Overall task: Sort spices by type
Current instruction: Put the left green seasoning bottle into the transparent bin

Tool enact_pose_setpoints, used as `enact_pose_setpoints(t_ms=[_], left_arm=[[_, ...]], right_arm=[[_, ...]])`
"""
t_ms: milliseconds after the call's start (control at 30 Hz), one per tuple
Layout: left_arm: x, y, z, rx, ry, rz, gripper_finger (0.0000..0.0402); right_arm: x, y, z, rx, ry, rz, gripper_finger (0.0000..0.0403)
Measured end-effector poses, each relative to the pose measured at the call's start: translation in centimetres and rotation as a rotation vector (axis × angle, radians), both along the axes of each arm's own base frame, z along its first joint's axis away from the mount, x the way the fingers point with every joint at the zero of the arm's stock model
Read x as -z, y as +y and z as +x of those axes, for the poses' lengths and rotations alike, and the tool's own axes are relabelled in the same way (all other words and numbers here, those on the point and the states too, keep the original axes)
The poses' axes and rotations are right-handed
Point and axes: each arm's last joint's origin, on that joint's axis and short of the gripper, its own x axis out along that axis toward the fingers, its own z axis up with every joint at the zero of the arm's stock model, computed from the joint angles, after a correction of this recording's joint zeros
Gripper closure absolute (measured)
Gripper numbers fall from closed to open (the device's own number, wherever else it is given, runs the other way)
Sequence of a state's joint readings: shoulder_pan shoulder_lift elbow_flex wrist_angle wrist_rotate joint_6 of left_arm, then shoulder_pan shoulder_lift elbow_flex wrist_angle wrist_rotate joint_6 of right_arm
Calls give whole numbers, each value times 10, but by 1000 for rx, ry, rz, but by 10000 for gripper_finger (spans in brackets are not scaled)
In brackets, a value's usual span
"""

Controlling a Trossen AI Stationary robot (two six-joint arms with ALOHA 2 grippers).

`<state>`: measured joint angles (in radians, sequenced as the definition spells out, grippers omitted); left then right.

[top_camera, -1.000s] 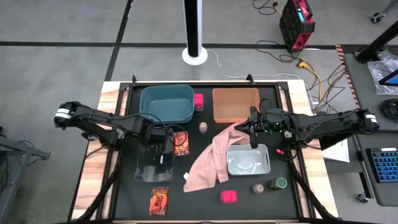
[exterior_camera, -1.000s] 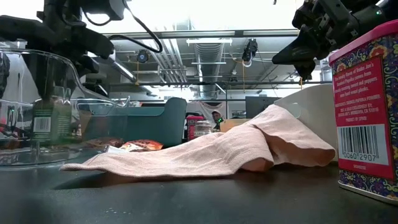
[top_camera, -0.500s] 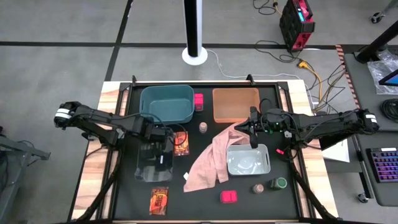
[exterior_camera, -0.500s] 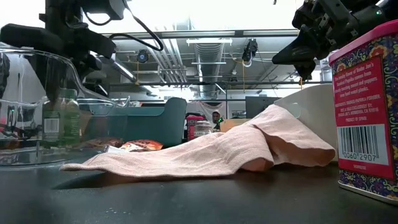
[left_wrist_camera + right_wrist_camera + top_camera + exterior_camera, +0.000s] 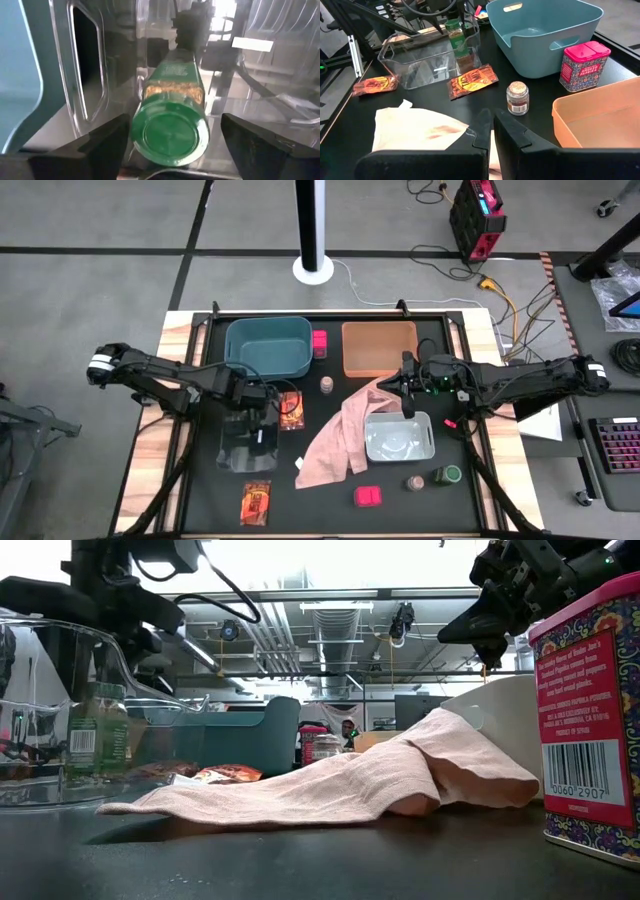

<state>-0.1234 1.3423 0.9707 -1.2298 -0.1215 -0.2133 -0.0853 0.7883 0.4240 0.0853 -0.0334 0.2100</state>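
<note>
A dark jar with a green lid (image 5: 170, 125) stands upright on the floor of the clear bin (image 5: 248, 442); it also shows in the low view (image 5: 95, 730). My left gripper (image 5: 258, 412) hangs over it, pointing down and open, one finger (image 5: 100, 145) on each side of the lid with a gap. My right gripper (image 5: 492, 132) is shut on nothing and hovers over the pink cloth (image 5: 335, 438) by the grey bin (image 5: 398, 437). On the table lie two packets (image 5: 290, 410) (image 5: 256, 502), two pink boxes (image 5: 319, 342) (image 5: 368, 496), two pinkish-topped jars (image 5: 326, 385) (image 5: 413, 482) and another green-lidded jar (image 5: 448, 475).
A teal bin (image 5: 267, 346) stands at the far left and an orange bin (image 5: 379, 347) at the far right. The cloth lies crumpled mid-table, its far end against the grey bin. The clear bin's walls (image 5: 85, 75) rise close around my left fingers.
My left gripper has opened and let go of the green-lidded jar, which now stands by itself in the clear bin. The arm itself has stayed over the bin.
</note>
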Motion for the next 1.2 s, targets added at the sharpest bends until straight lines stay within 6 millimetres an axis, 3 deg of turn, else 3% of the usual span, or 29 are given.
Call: enact_pose_setpoints(t_ms=[400,567,767,867,933,1100,1200], left_arm=[[-6,0,-3,17,35,3,102],[-33,0,4,11,-21,-1,102],[-67,1,19,-36,-220,73,112],[-73,1,25,-78,-295,82,148],[-71,0,26,-77,-312,79,195],[-52,0,22,-72,-243,96,373],[-42,0,16,-100,-181,106,385]], right_arm=[[0,0,0,0,-1,0,390],[0,0,0,3,-2,8,390],[0,0,0,4,-2,9,390],[0,0,0,3,-1,9,390],[0,0,0,3,-1,9,390],[0,0,0,3,3,8,390],[0,0,0,3,3,8,390]])
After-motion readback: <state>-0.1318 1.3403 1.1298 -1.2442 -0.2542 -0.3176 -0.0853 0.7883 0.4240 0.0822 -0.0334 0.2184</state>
